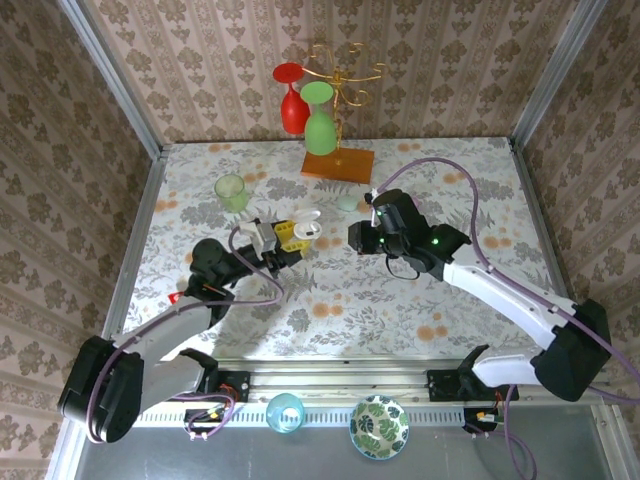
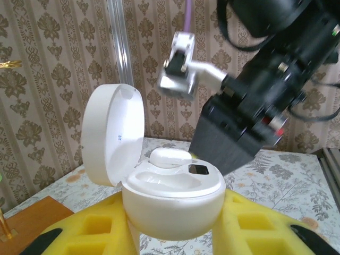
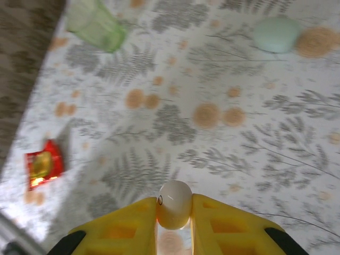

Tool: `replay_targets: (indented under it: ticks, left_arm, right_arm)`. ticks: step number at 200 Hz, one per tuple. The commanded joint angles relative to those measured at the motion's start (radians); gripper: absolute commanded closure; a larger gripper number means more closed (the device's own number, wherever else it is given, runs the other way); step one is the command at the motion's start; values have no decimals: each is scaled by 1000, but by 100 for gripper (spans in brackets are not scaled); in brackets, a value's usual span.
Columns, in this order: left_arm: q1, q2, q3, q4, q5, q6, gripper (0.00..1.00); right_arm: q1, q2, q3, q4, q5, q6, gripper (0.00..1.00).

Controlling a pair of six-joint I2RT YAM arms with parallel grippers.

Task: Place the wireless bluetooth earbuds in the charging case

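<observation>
A robot lab booth dressed like a home: wallpapered panels (image 1: 200, 70) in metal posts (image 1: 115, 78) box in a flowery table (image 1: 470, 200), with two robot arms (image 1: 175, 328) (image 1: 505, 290) bolted to its rail (image 1: 340, 378).

Damask wallpaper walls (image 1: 200, 60); floral-print tabletop (image 1: 350, 300); metal corner posts (image 1: 113, 75).

Left wrist view: base of charging case (image 2: 172, 210) hidden between yellow fingers (image 2: 64, 234) of left gripper (image 2: 172, 236); right arm (image 2: 276, 69) blurred, cut off top right. Right wrist view: underside of earbud (image 3: 174, 204) hidden in right gripper (image 3: 174, 226); green cup (image 3: 95, 21) blurred, cropped at top.
</observation>
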Motion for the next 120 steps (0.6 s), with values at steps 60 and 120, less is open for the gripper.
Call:
replay_targets:
  ticks: [60,120]
  left_arm:
    - [8,90,42,111,5,60,74]
    - [8,109,38,128,0,50,74]
  right_arm:
    - [9,-67,7,212,-298,77,79]
    - [47,-1,68,277,-320,81,79]
